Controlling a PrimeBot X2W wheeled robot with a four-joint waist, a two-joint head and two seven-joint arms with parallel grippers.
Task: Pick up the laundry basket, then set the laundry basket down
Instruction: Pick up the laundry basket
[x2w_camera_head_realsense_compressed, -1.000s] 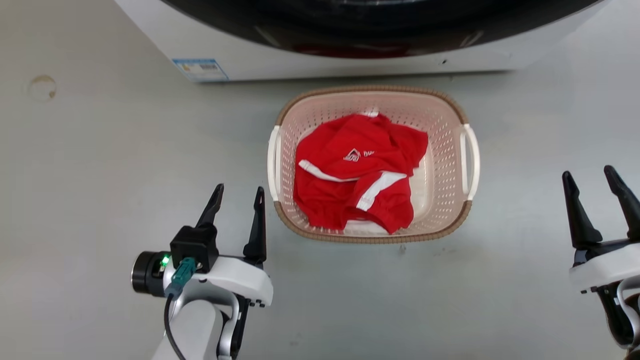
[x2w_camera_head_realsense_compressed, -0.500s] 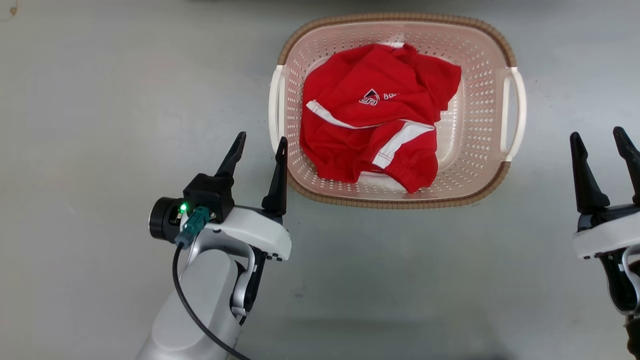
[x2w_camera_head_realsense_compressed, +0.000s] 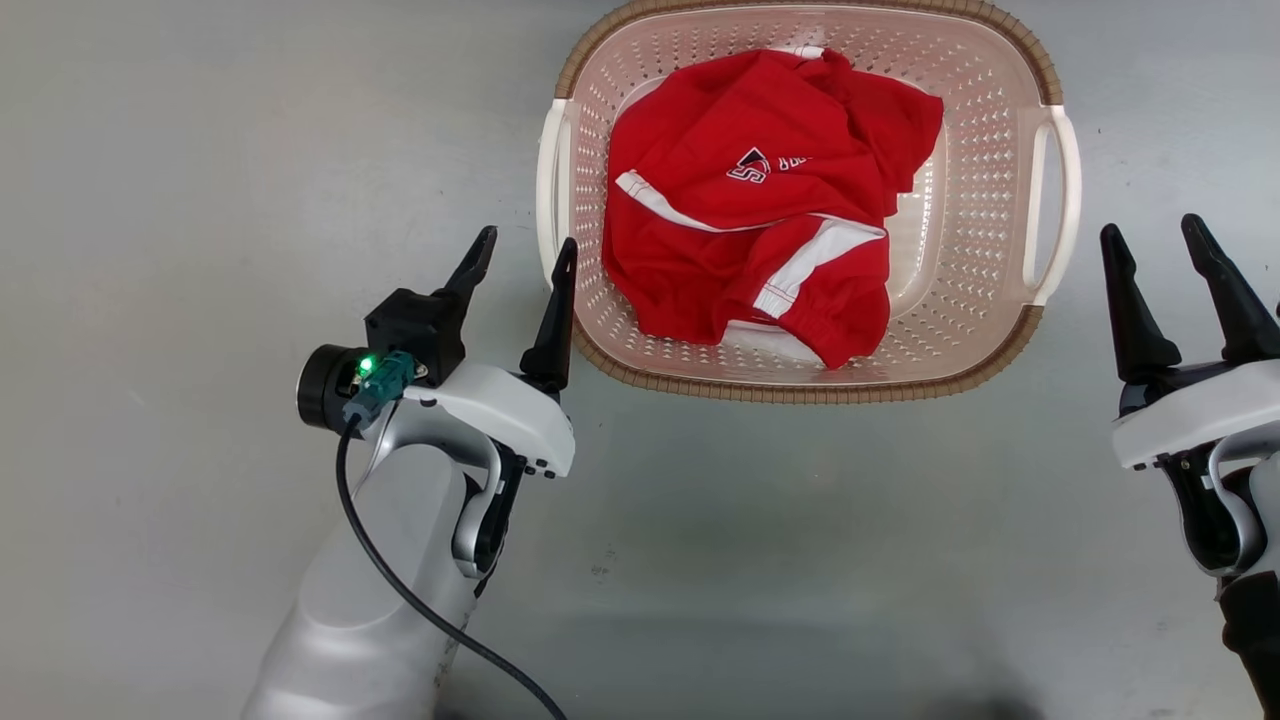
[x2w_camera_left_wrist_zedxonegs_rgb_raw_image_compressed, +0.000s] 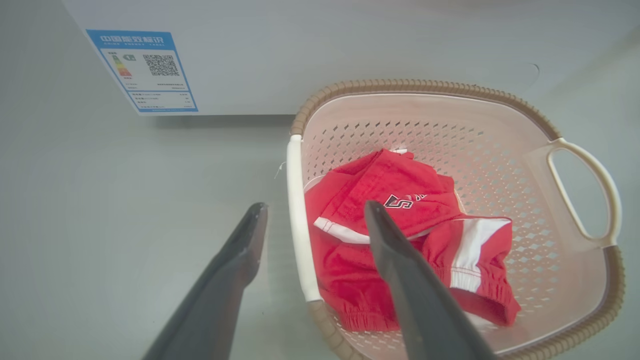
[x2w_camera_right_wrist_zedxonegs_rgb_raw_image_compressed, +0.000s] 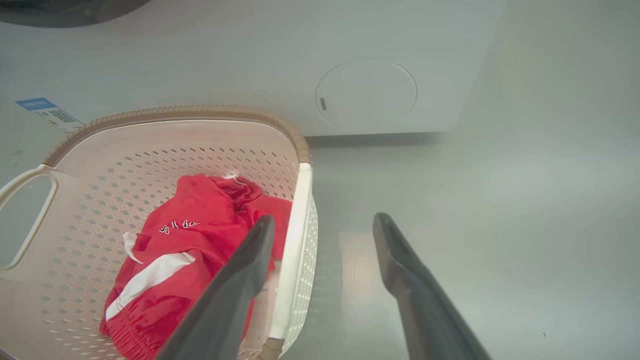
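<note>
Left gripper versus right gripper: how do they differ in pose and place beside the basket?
In the head view, the inner fingertip of the left gripper overlaps the left handle of the basket; the right gripper stands clear of the right handle. The left gripper's fingers look uneven, one slanted, one nearly upright; the right gripper's run parallel. Both are open, empty and flank the basket.
</note>
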